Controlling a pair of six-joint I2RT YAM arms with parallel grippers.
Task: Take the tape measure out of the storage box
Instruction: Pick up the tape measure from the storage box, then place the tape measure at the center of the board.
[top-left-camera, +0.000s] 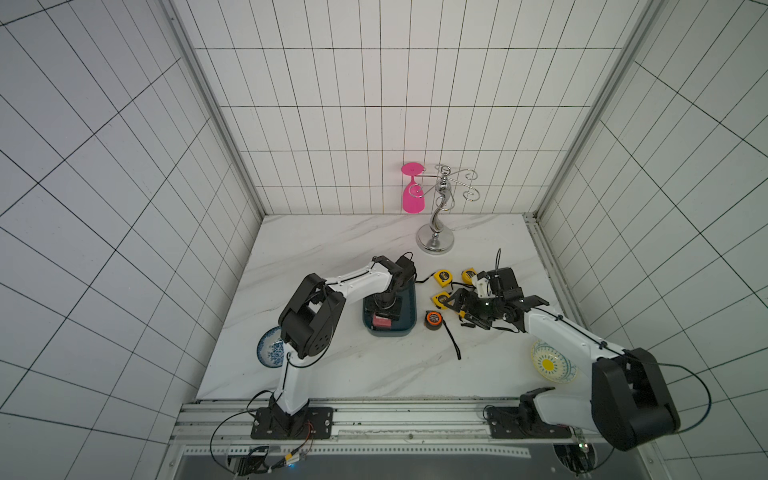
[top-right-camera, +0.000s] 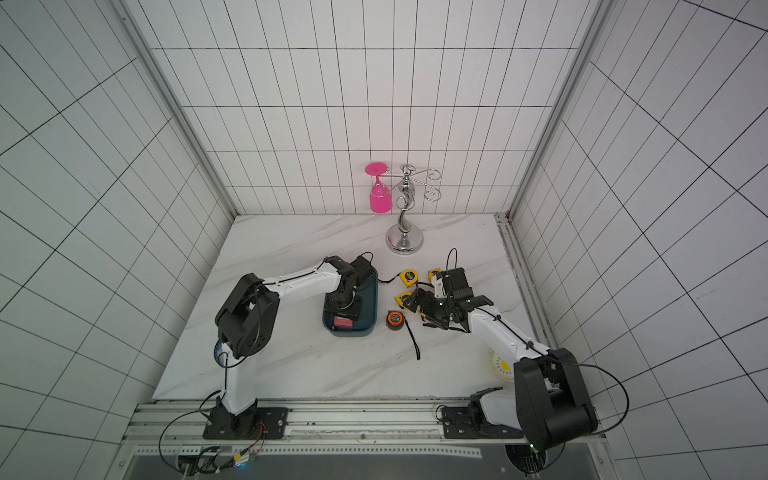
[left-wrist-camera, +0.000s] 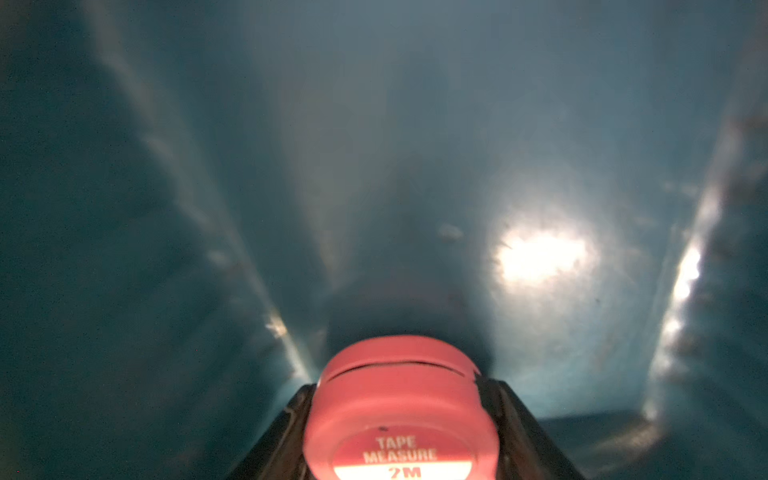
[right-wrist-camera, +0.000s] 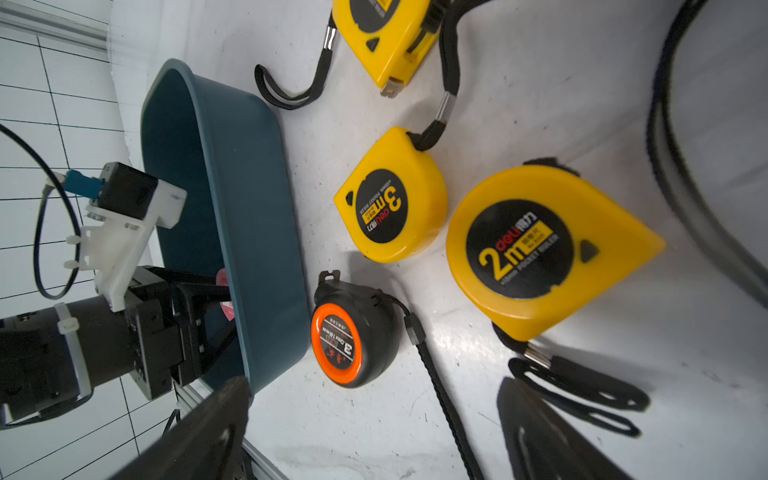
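Observation:
The dark teal storage box (top-left-camera: 410, 309) (top-right-camera: 372, 299) lies mid-table. My left gripper (top-left-camera: 384, 312) reaches down into it and is shut on a red tape measure (top-left-camera: 381, 321) (left-wrist-camera: 399, 411), whose label shows between the black fingers (left-wrist-camera: 505, 419) over the box floor (left-wrist-camera: 415, 166). From the right wrist view only a pink sliver (right-wrist-camera: 227, 309) of it shows behind the box wall (right-wrist-camera: 249, 208). My right gripper (top-left-camera: 457, 313) (right-wrist-camera: 374, 436) hovers open over the tape measures right of the box, nothing between its fingers.
Outside the box lie four yellow tape measures (right-wrist-camera: 392, 199) (right-wrist-camera: 536, 245) (right-wrist-camera: 386, 33) and a black-and-orange one (top-left-camera: 433, 320) (right-wrist-camera: 349, 336) with trailing straps. A chrome glass rack (top-left-camera: 435, 241) holding a pink glass (top-left-camera: 412, 195) stands at the back. A patterned bowl sits at the front left (top-left-camera: 270, 347) and another at the front right (top-left-camera: 552, 361).

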